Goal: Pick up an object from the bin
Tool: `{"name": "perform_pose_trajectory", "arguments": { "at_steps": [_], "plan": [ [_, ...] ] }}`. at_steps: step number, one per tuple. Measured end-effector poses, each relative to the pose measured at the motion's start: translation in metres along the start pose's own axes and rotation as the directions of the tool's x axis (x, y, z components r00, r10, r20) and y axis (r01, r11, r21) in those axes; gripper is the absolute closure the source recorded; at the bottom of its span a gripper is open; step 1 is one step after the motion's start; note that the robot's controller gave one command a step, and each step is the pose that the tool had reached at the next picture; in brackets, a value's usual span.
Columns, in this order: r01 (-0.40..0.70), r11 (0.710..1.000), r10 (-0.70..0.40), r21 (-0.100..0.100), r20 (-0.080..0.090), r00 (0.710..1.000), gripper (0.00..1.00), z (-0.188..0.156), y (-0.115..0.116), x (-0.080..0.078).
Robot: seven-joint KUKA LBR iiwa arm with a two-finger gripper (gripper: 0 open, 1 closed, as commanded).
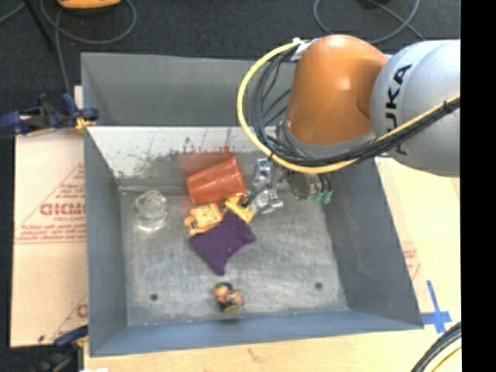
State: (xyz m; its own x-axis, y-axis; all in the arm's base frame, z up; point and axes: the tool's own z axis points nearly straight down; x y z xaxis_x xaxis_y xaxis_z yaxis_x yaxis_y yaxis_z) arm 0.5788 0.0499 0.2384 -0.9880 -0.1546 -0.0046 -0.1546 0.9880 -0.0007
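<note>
Arm (pixel 422 99) reaches into the grey metal bin (pixel 105 239) from the right, its wrist under an orange cover (pixel 333 91) ringed by yellow and black cables (pixel 252 122). Metal jaws show below that cover, low over the bin floor towards the back wall, right of centre. Whether the jaws stand wide or narrow cannot be told from this angle, as the cover and cables hide much of them.

Nearest item: a small yellow and dark piece (pixel 238 204), lying just left of the jaws' lower end; contact cannot be confirmed. An orange cup (pixel 211 178) lies on its side just left of the jaws, against the foot of the back wall, its open end facing right.

A yellow toy figure (pixel 202 219) lies just below the cup and beside the small yellow piece. A purple cloth (pixel 222 242) is crumpled directly below both, touching or overlapping the figure's lower edge, near the middle of the floor.

A clear glass tumbler (pixel 149 209) stands upright in the left part of the bin, apart from the cluster. A small multicoloured figure (pixel 228 298) lies alone near the front wall, well apart from the jaws.

The right part of the floor, below the arm, is bare metal with light scuffing.
</note>
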Motion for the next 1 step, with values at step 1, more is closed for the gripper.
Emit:
{"name": "perform_pose_trajectory", "arguments": {
  "at_steps": [1],
  "plan": [
    [0.000, 1.000, 0.000, 0.000, 0.000, 1.000, 1.00, 0.0000, 0.0000, 0.0000]
  ]
}}
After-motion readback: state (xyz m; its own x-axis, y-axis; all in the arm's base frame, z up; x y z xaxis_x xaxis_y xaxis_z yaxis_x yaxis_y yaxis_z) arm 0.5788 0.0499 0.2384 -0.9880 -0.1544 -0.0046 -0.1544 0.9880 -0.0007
